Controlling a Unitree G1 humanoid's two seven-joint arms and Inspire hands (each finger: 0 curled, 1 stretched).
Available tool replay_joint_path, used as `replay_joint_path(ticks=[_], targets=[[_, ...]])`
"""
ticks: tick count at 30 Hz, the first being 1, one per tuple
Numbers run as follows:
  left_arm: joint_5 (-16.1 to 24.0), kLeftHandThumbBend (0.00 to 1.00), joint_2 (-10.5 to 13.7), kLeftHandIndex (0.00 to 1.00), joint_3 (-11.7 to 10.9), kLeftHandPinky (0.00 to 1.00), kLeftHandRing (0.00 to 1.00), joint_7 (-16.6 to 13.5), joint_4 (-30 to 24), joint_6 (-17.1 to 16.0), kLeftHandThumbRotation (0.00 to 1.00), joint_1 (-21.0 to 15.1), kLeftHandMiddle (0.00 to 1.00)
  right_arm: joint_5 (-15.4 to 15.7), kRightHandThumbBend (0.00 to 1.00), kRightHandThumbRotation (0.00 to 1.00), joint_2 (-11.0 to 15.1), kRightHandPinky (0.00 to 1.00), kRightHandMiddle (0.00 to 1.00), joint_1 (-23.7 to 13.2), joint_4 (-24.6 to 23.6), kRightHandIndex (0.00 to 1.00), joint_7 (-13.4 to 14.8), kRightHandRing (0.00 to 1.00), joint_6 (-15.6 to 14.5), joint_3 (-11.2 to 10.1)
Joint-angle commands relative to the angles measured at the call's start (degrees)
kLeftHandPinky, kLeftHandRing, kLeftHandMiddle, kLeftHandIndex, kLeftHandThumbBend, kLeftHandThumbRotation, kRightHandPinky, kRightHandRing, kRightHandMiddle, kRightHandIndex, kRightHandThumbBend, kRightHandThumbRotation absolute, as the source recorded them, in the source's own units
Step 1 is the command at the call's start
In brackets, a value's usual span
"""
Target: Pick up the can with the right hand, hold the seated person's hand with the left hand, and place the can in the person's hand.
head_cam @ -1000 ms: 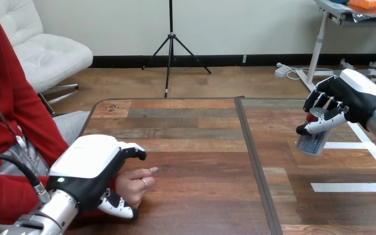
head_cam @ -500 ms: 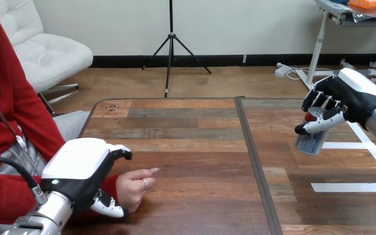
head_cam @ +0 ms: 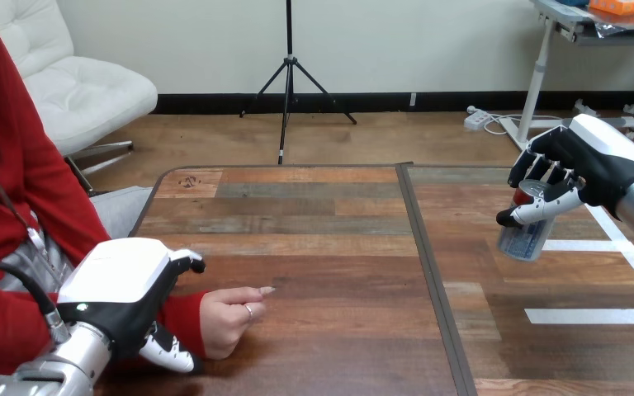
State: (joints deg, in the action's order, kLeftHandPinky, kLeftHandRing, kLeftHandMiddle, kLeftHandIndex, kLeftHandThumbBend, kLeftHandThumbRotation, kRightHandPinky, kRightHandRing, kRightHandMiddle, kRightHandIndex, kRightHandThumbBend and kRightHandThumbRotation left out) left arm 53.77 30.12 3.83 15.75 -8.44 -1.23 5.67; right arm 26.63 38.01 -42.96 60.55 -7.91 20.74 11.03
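The silver-and-blue cylindrical metal can [head_cam: 527, 235] is in the robot's right hand [head_cam: 582, 165], held up over the right part of the plank-patterned wooden surface [head_cam: 322, 247]. It is slightly tilted, with its top leaning toward the palm. The hand's fingers are curled over the can's upper rim and far side, and the thumb presses across the near side, so the grip is closed round the can's upper half. The lower half hangs free below. The fingers cover most of the top, so I cannot tell whether the can is opened or what is in it.

White tape lines [head_cam: 594, 315] run across the surface under and beside the can. A dark seam strip [head_cam: 429, 272] divides the surface down the middle.

Well apart, at the surface's near left, the person's hand [head_cam: 229, 318] rests on the wood. It is loosely closed, with one finger reaching toward the middle. The robot's left hand [head_cam: 120, 289] sits over the red-sleeved wrist just behind it. Its fingers are curled over the far side and its thumb is under the near side, the hand still open around the wrist.
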Motion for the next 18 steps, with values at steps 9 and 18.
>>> replay_joint_path(ticks=[9, 18], targets=[[-1.3, 1.00, 2.7, 0.80, 1.6, 0.75, 0.81, 5.6, 0.7, 2.6, 0.13, -5.5, 0.82, -1.6, 0.74, 0.00, 1.6, 0.34, 0.45, -5.7, -1.4, 0.48, 1.2, 0.38, 0.8, -1.6], [-2.1, 1.00, 3.1, 0.77, 2.2, 0.74, 0.78, 6.8, 1.6, 3.2, 0.07, -6.3, 0.79, -1.5, 0.74, 0.00, 1.4, 0.35, 0.45, -5.9, -1.5, 0.48, 1.4, 0.39, 0.1, -1.4]])
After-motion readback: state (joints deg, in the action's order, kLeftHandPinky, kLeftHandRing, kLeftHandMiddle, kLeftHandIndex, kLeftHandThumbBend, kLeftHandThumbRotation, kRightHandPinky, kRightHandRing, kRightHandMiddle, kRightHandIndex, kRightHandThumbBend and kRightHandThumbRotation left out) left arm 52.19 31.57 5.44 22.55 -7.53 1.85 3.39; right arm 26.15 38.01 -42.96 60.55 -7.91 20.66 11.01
